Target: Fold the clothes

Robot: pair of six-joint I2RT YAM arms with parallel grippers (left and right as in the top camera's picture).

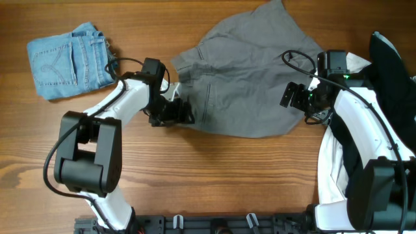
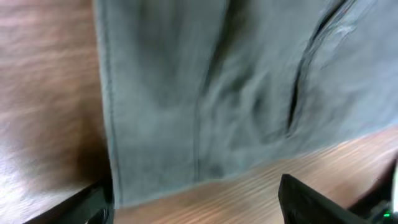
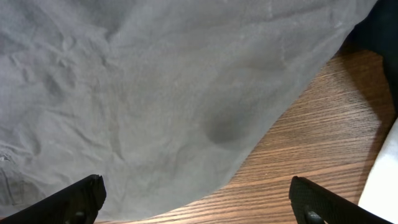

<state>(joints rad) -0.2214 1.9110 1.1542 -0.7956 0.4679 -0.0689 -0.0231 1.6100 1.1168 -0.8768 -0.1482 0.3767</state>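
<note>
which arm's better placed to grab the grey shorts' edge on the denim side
Left. The left end effector sits open at that edge of the grey shorts; right end effector is across them.

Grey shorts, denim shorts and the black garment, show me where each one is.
grey shorts (image 1: 250, 84), overhead view, middle of the fabric
denim shorts (image 1: 55, 65), overhead view, on the back pocket
black garment (image 1: 396, 78), overhead view, upper part near the right edge

Left hand (image 2: 198, 204), right hand (image 3: 200, 199): both open
</note>
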